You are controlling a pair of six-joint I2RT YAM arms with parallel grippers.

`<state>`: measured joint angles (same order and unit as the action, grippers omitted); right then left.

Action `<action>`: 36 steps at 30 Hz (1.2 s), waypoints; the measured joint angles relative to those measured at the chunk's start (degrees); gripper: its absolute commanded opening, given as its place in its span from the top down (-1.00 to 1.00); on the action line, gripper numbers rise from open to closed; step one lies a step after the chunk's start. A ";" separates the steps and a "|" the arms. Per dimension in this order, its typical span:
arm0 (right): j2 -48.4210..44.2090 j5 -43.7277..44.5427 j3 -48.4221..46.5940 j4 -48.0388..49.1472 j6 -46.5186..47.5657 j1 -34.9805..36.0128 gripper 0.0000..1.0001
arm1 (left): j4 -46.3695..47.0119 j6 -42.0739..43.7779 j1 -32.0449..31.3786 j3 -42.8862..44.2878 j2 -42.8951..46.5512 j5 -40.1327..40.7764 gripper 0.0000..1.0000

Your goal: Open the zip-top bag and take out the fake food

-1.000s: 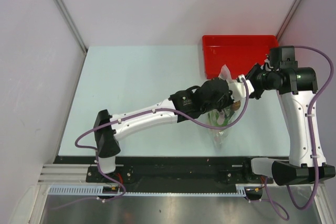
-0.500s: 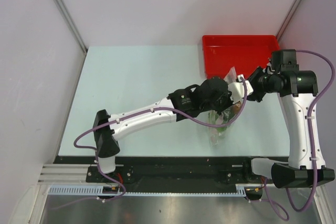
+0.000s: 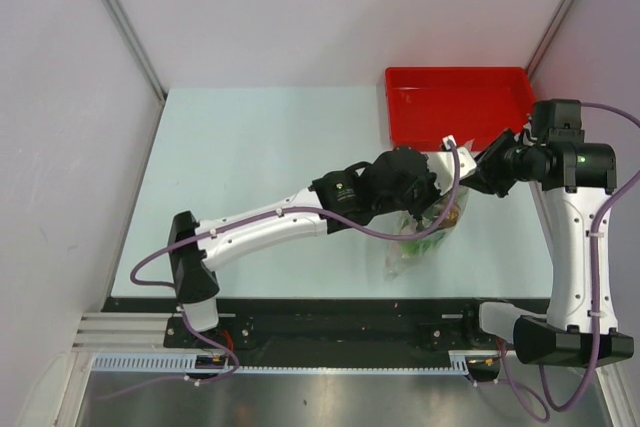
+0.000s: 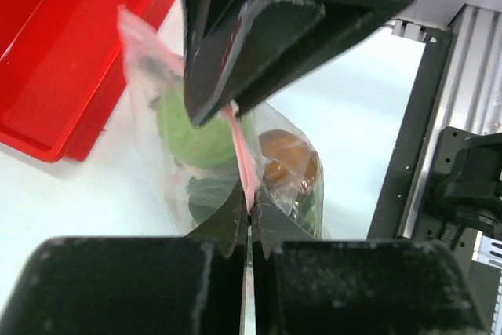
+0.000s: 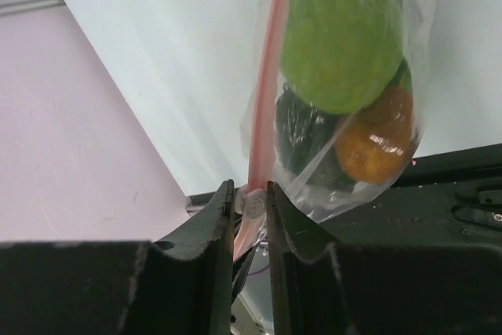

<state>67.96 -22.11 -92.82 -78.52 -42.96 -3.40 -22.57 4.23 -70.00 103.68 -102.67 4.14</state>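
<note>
The zip-top bag (image 3: 412, 245) is held up between both grippers, its clear body hanging toward the table's front. Through the plastic I see fake food: a light green fruit (image 5: 341, 45), an orange-brown fruit (image 5: 375, 143) and a dark green leafy piece (image 5: 302, 135). My left gripper (image 4: 249, 213) is shut on the pinkish-red zip strip (image 4: 243, 147) at one end of the mouth. My right gripper (image 5: 251, 205) is shut on the small white slider on the zip strip (image 5: 267, 76). In the top view the left gripper (image 3: 432, 199) and right gripper (image 3: 474, 175) stand close together.
The red tray (image 3: 455, 72) stands at the back right, just behind the two grippers, and shows in the left wrist view as the red tray (image 4: 55, 60). The right wall runs close beside the right arm (image 3: 575, 237). Pale tabletop (image 3: 250, 167) stretches to the left.
The right gripper has drawn to the right, away from the left gripper. The left arm shifted slightly left, and the bag's hanging end swung toward the left.
</note>
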 measured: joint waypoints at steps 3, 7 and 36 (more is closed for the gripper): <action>-0.09 0.17 0.42 -0.04 0.50 -2.45 0.98 | 0.20 -0.66 -0.13 -1.77 2.23 0.04 1.00; 0.00 0.17 0.96 -0.26 0.74 -4.09 0.98 | 1.05 -1.22 -0.17 -5.62 7.48 0.13 1.00; 1.88 12.55 5.79 -0.96 5.84 -8.37 0.00 | 8.79 -5.77 0.04 -31.32 30.08 -1.75 1.00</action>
<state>69.84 -9.56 -87.02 -79.48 -37.12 -11.77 -13.78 -1.54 -69.95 72.36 -72.60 2.39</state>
